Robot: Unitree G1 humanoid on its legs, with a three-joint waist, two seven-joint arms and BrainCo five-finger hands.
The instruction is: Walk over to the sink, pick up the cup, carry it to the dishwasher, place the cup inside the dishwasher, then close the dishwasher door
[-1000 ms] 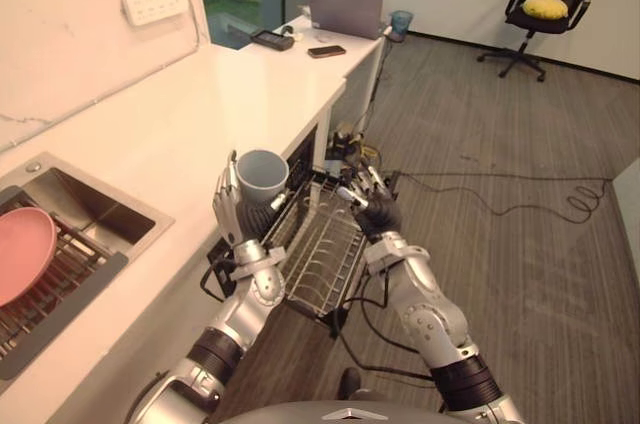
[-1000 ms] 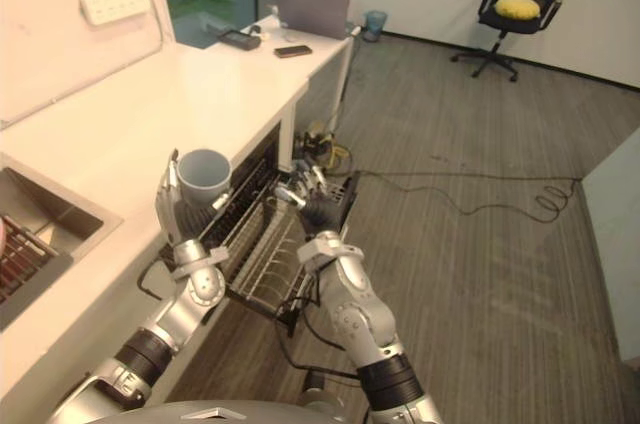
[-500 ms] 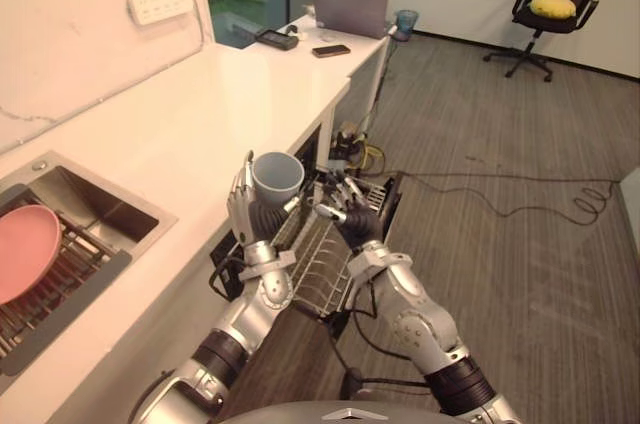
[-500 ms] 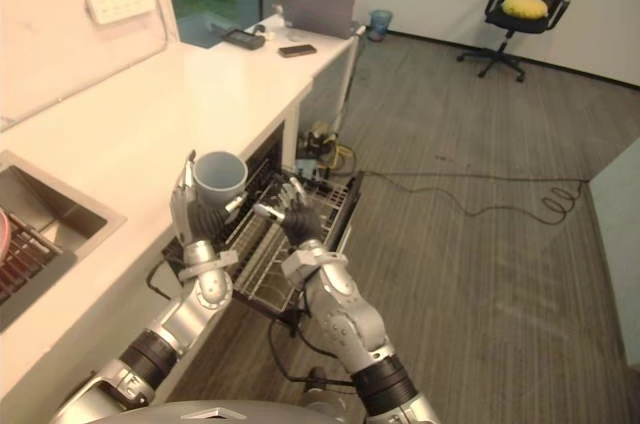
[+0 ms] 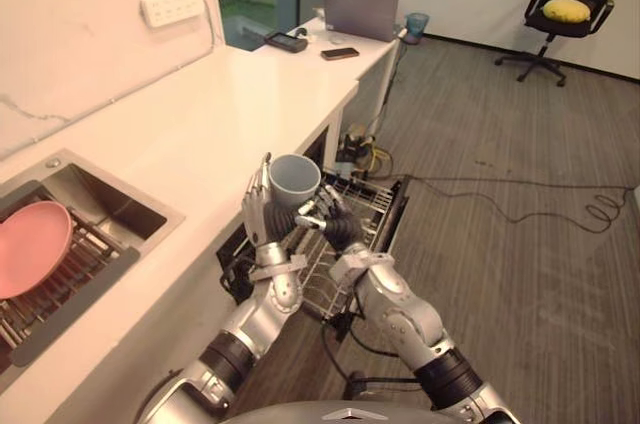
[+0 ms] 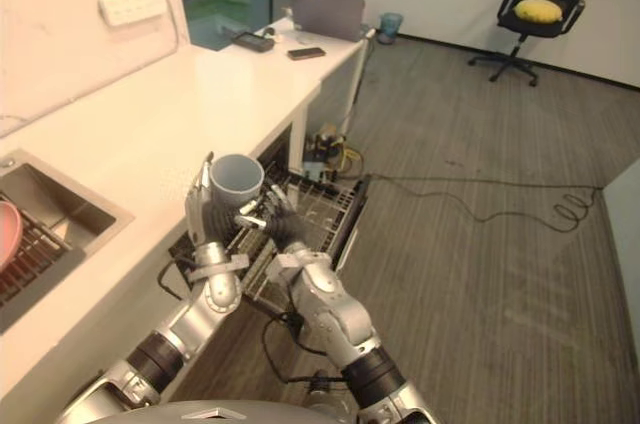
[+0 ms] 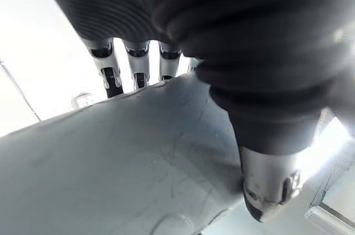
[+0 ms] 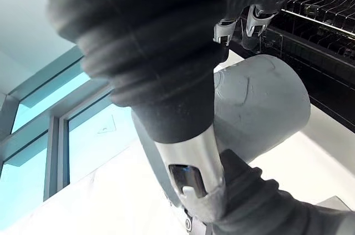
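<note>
A grey-blue cup (image 5: 294,178) is held upright by my left hand (image 5: 262,219) at the counter's edge, above the pulled-out wire rack (image 5: 365,206) of the open dishwasher. In the left wrist view the fingers (image 7: 111,71) and thumb (image 7: 272,185) curl round the cup (image 7: 122,157). My right hand (image 5: 338,230) is close beside the cup's lower wall, over the rack, its fingers relaxed and reaching towards it. The right wrist view has the cup (image 8: 260,102) just past those fingers (image 8: 255,21); I cannot tell whether they touch it.
The white counter (image 5: 230,94) runs along the left, with a sink (image 5: 115,209) holding a pink plate (image 5: 30,249). A laptop (image 5: 358,11) and phone (image 5: 340,53) lie at its far end. Cables (image 5: 500,194) trail across the floor. An office chair (image 5: 560,9) stands far right.
My right hand has moved left from over the rack to right beside the cup. The left hand has carried the cup slightly forward and to the right. The camera has shifted too.
</note>
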